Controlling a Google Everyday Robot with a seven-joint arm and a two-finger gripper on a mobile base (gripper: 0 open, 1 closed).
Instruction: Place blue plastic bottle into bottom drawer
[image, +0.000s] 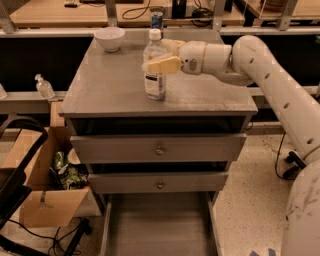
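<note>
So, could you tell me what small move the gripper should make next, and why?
Probably close the gripper on the blue plastic bottle: its open fingers straddle the upright bottle's upper body on the cabinet top, and the bottom drawer stands pulled out.

No writing can be read here. The white label on the blue plastic bottle (155, 85), which stands on the cabinet top (110, 90), bears dark print too fine to make out. The gripper (156, 56) is at the bottle's upper part, its arm to the right.
</note>
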